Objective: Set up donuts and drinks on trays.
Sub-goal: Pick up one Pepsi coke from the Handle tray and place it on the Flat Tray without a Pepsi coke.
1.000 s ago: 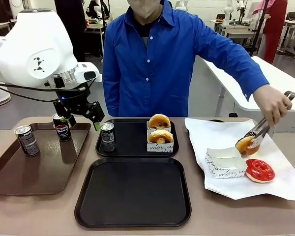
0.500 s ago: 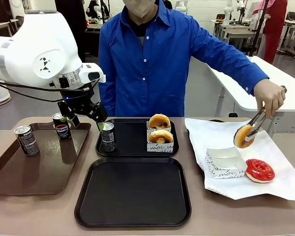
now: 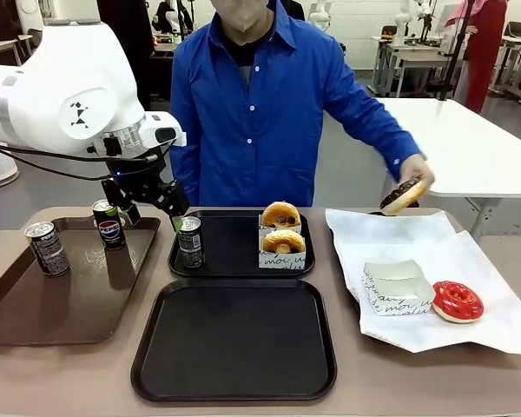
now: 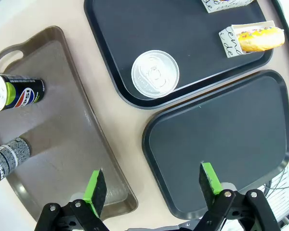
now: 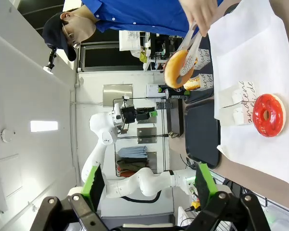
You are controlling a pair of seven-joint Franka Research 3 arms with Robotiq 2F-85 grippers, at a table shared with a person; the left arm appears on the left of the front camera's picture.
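On the smooth tan desk (image 3: 87, 373), all places are given from the far black tray (image 3: 234, 245).

- On that tray: one dark soda can (image 3: 189, 241) stands upright at its left end. At its right end are two golden-brown donuts in white lettered boxes, the rear boxed donut (image 3: 282, 214) directly behind the front boxed donut (image 3: 284, 241).
- Just in front of it: the near black tray (image 3: 234, 347) of the same make, with the two rims close together.
- To its left: a long brown tray (image 3: 69, 300) with handle cutouts. It carries two upright cans, a grey-labelled can (image 3: 48, 248) and a Pepsi can (image 3: 109, 224).
- To its right: a sheet of white paper (image 3: 478, 256) holds an open white box (image 3: 398, 287), with a red-iced donut (image 3: 458, 301) just beside the box.
- Farther right, above the paper's far edge: the person's hand (image 3: 414, 168) holds a chocolate-topped donut (image 3: 403, 195). The right wrist view shows tongs (image 5: 192, 41) pinching it.
- Left gripper (image 3: 150, 215): in the air at the tray's left end, just beside the soda can's top. Its jaws are spread wide with nothing between them.
- Right gripper (image 5: 149, 180): off to the tray's right, looking sideways across the paper. Its jaws are apart and hold nothing.
- Room: a person in a blue shirt (image 3: 269, 113) stands directly behind the tray. A white table (image 3: 469, 148) lies behind and to the right, with more workstations beyond it.
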